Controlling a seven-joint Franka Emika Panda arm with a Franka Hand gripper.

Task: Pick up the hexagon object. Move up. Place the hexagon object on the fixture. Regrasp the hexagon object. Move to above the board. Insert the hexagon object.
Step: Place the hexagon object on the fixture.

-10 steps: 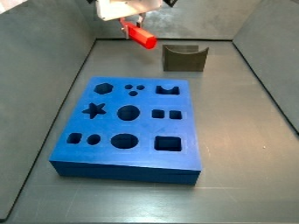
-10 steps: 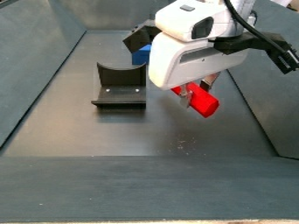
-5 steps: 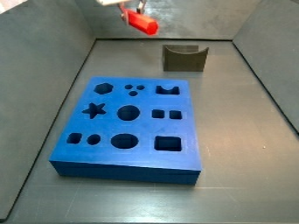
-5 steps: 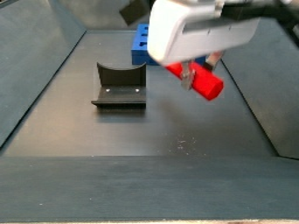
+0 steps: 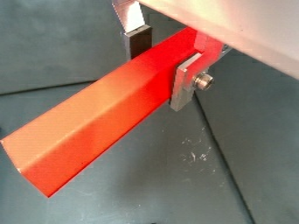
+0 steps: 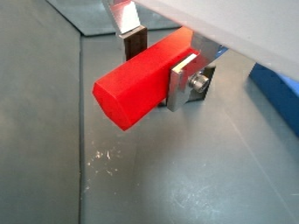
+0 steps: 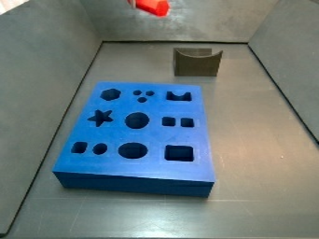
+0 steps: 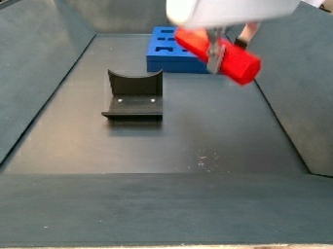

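Note:
My gripper (image 5: 163, 54) is shut on the hexagon object (image 5: 105, 118), a bright red bar held crosswise between the silver fingers; it shows in both wrist views (image 6: 138, 80). In a side view the bar (image 8: 219, 56) hangs high above the floor, right of the fixture (image 8: 131, 97) and in front of the blue board (image 8: 166, 51). In a side view only the bar's end (image 7: 152, 7) shows at the top edge, above and left of the fixture (image 7: 196, 62); the board (image 7: 140, 135) lies in the middle of the floor.
Dark grey walls enclose the floor on both sides (image 7: 50, 112). A corner of the blue board shows in a wrist view (image 6: 281, 96).
The gripper has risen with the red bar held in it; in both side views the bar is higher and the gripper body has nearly left the frame.

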